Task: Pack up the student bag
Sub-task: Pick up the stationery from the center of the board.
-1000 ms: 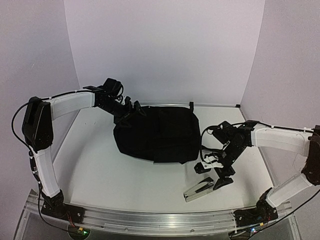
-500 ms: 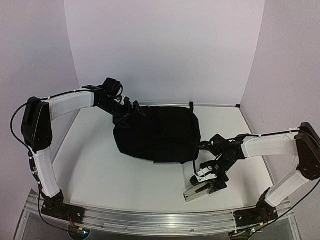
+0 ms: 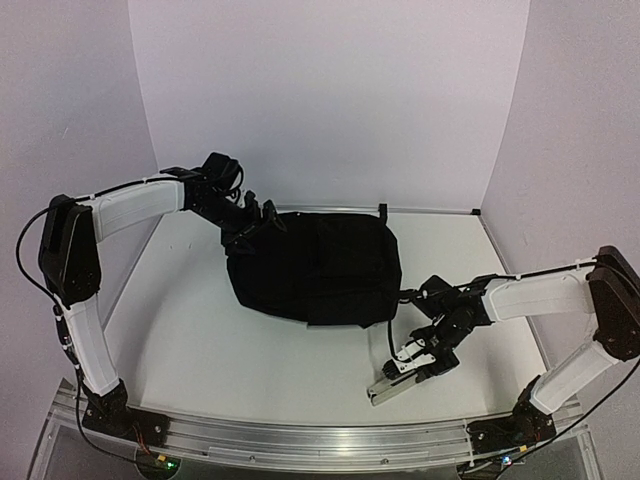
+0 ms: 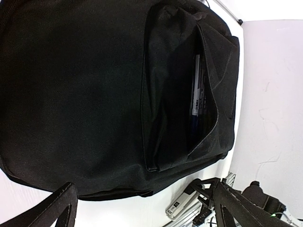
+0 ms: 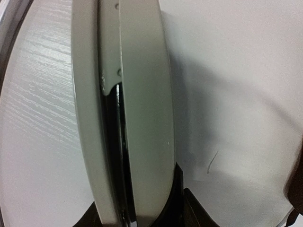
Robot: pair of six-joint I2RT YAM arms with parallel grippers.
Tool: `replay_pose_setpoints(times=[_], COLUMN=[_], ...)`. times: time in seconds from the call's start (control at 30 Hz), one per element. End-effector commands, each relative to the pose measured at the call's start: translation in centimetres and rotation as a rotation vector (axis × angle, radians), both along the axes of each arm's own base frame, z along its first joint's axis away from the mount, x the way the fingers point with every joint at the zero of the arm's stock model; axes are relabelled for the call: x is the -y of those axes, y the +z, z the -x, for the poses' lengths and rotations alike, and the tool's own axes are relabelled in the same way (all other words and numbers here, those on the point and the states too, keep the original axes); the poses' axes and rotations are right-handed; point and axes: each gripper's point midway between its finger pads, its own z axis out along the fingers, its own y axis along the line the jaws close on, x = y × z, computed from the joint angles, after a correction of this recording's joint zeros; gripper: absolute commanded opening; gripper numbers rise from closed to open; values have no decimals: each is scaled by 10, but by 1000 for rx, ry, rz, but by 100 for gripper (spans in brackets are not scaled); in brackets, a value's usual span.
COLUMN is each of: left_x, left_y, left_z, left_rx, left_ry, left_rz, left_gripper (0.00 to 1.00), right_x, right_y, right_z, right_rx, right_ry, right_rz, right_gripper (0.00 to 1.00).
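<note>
Overhead view of a white table with two white-and-black robot arms.

At the left, the left gripper hangs at the far left corner of the student bag; its fingers are spread wide and hold nothing; it is probably parked there to steady the bag or hold it open.

To this gripper's right and beneath it, the bag lies flat in the middle of the table, a soft black backpack. Its front pocket is unzipped along one side, likely so that things can slide in; a pen shows inside; the opening looks narrow and slack.

Further right, beyond the bag's near right corner, the right gripper is down on a silver stapler. The stapler lies directly under the gripper and runs between its jaws, which stand on either side of the metal body; whether they already pinch it cannot be told.

The stapler sits close to the table's near edge, just short of the metal rail, so there is little room behind this gripper. Bare table lies between it and the bag, leaving a free path leftward toward the pocket; the side wall to its right is well apart.
</note>
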Motion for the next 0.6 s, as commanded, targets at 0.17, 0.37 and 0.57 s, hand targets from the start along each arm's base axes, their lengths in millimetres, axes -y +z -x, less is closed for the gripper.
replay_pose_setpoints(times=[0.17, 0.37, 0.57], left_x=[22, 69, 101], left_y=[61, 77, 67], left_z=[24, 64, 85], left_rx=[64, 22, 35], left_ry=[-270, -498, -643], left_rz=[192, 327, 336], left_gripper=[100, 100, 98], right_x=[-63, -94, -110], right_y=[108, 173, 196], right_z=[-41, -58, -57], right_rx=[194, 304, 359], right_ry=[14, 81, 180], right_rz=[-298, -437, -510], right_gripper=[38, 32, 25])
